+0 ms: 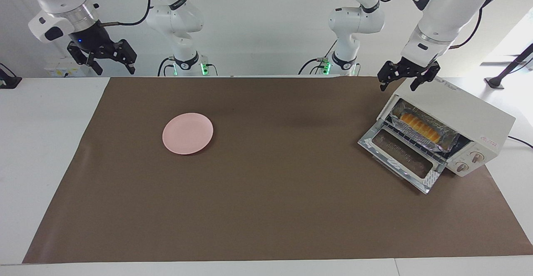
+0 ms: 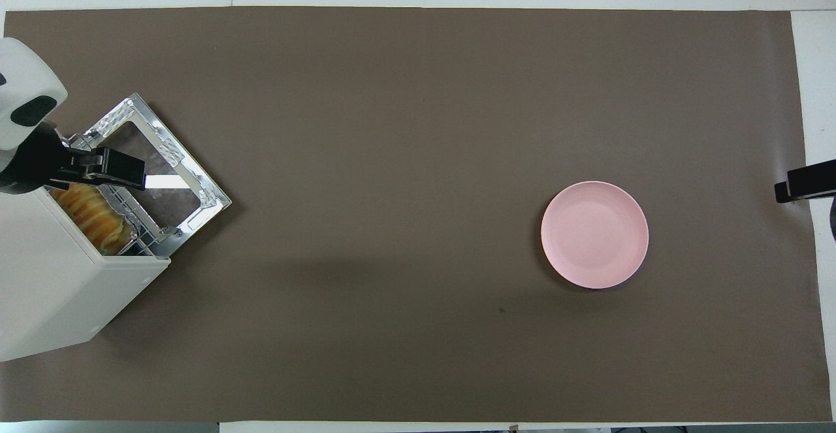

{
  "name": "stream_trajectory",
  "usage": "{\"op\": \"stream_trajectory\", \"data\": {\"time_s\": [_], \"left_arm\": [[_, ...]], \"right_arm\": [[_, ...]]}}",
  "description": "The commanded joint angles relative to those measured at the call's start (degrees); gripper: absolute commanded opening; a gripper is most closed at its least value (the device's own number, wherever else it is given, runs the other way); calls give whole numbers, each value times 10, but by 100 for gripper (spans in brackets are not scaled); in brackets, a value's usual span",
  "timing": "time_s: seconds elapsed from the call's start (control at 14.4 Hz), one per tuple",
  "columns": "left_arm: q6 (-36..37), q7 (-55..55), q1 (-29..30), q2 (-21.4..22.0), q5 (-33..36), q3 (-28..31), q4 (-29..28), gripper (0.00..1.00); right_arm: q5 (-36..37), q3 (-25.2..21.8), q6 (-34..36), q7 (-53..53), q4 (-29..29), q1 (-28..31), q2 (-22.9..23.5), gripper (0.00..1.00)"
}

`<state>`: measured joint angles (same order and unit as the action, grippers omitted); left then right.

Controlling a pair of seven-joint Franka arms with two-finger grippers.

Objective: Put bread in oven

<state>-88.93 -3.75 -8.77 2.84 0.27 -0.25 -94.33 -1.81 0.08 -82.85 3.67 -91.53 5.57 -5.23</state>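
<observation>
Bread [image 1: 419, 128]: lies in a foil tray [image 1: 445, 140] on the rack inside the oven [image 1: 460, 113], door down.
Left gripper [image 1: 408, 76]: over the oven's top, jaws apart, empty.
Right gripper [image 1: 109, 61]: raised at its own end, waiting, jaws apart.
Pink plate [image 1: 188, 133]: bare on the worktop [image 1: 266, 209].

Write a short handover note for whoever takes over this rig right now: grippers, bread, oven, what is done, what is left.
Left gripper: open, empty, raised over the oven's top edge.
Right gripper: open, empty, waiting at its own end.
Bread: on the foil tray inside the oven.
Oven door: down, open.
Plate: bare.
Done: bread is in.
Left: probably shut the door.
</observation>
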Motion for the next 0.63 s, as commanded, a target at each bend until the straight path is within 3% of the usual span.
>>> {"op": "stream_trajectory", "data": {"time_s": [0.0, 0.56], "left_arm": [[-1, 7, 7, 18, 9, -5, -17, 100], [-11, -8, 6, 11, -4, -4, -9, 100]], "right_arm": [[0, -2, 7, 15, -7, 0, -8, 100], [0, -2, 7, 15, -7, 0, -8, 100]]}}
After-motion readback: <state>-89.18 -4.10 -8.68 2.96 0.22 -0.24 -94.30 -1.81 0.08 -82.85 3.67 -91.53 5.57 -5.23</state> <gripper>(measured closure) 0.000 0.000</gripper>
